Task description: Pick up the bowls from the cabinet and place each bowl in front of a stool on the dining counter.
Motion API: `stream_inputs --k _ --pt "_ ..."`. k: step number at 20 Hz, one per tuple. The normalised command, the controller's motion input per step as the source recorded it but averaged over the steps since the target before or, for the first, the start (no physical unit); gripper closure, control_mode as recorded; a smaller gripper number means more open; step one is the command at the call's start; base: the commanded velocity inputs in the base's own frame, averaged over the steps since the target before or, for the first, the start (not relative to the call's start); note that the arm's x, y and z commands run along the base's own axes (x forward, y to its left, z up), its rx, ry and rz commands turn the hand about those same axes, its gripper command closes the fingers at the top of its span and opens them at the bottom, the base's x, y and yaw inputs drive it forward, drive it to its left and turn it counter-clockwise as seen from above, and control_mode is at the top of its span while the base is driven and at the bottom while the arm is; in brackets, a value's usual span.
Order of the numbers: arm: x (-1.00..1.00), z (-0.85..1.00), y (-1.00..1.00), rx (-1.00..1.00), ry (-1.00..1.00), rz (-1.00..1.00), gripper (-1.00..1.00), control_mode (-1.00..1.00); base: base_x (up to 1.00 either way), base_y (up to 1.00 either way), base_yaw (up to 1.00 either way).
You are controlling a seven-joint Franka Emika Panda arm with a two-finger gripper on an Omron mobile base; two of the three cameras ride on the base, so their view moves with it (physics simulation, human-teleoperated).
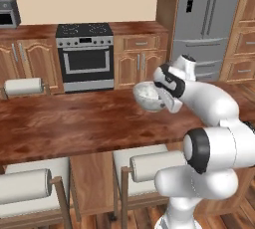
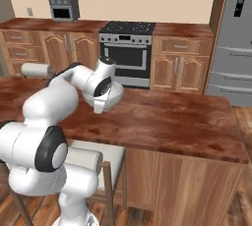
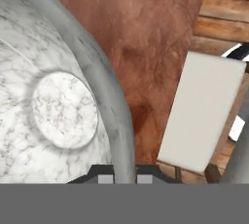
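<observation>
I hold the pale grey-white speckled bowl [image 1: 148, 96] tilted just above the dining counter [image 1: 74, 123], near its front edge. My gripper [image 1: 163, 103] is shut on the bowl's rim. In the hand view the bowl [image 3: 58, 111] is at the left, and its rim runs down between the two fingertips of the gripper [image 3: 121, 177]. From the right, the bowl [image 2: 117, 94] peeks out beside the gripper [image 2: 108, 103] over the counter [image 2: 177, 117]. A stool [image 1: 147, 166] stands just below it. Cabinets are in view behind the counter.
A second stool [image 1: 30, 185] stands further left at the counter's front. The stool's pale seat [image 3: 202, 111] lies below the counter edge. Behind the counter are a stove [image 1: 85, 56], reddish-brown cupboards [image 1: 30, 58] and a steel fridge [image 1: 209, 19].
</observation>
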Motion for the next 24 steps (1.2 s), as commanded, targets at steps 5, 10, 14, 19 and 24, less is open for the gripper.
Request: stream_inputs --k 5,10,14,19,24 --pt "0.73 -0.37 0.00 -0.03 0.15 0.00 1.00 -1.00 0.00 0.00 0.00" --pt "0.30 -0.61 0.00 0.00 0.22 0.03 1.00 -1.00 0.00 0.00 0.00" --pt "0.12 -0.68 0.03 0.00 0.03 0.06 1.00 -1.00 0.00 0.00 0.00" --pt "0.18 -0.71 0.18 0.00 -0.11 0.04 1.00 -1.00 0.00 0.00 0.00" --pt "0.09 -0.30 0.15 0.00 -0.06 0.00 1.00 -1.00 0.00 0.00 0.00"
